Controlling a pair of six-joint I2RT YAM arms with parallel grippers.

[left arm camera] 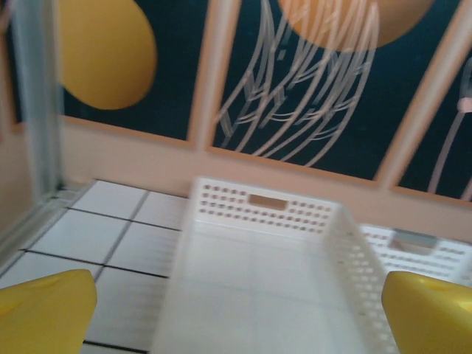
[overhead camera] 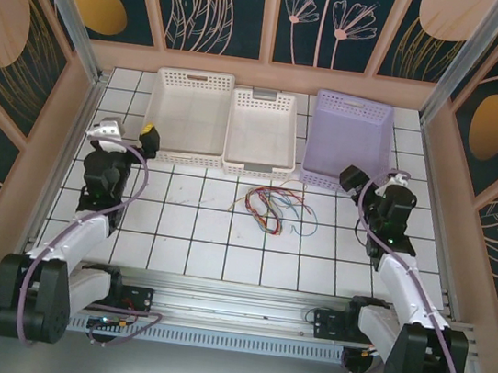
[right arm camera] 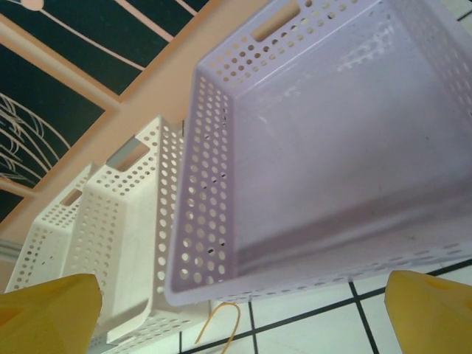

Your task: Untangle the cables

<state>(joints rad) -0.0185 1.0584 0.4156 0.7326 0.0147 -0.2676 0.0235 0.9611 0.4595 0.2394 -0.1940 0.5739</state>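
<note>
Lying in a loose tangle near the middle of the tabletop (overhead camera: pixel 196 235), the cables (overhead camera: pixel 274 207) sit just in front of the middle basket (overhead camera: pixel 266 97), touching none of the three. Red, blue, green and tan strands loop over one another, with a few free ends straying toward the right edge. They look hair-thin, limp and almost weightless, so I'd expect them to drag their neighbours along and slip out of a loose pinch. A stray end or an outer loop seems a better place to take hold than the crowded centre.

One tan loop (right arm camera: pixel 221 324) peeks in at the bottom of the right wrist view, in front of the lilac basket (right arm camera: pixel 317 147).

The left gripper (overhead camera: pixel 149 140) hovers by the near left corner of the white basket (overhead camera: pixel 196 75), well apart from the tangle. Its yellow fingers (left arm camera: pixel 44 313) are spread wide with nothing between them. The right gripper (overhead camera: pixel 354 178) hangs at the lilac basket's near edge, its fingers (right arm camera: pixel 431 310) equally wide and empty.

White glossy tiles with dark grout cover the tabletop, a smooth surface with little for thin wire to catch on. All three baskets line the far edge and look empty. Wooden framing and dark panels painted with leaves and orange discs close the table in.
</note>
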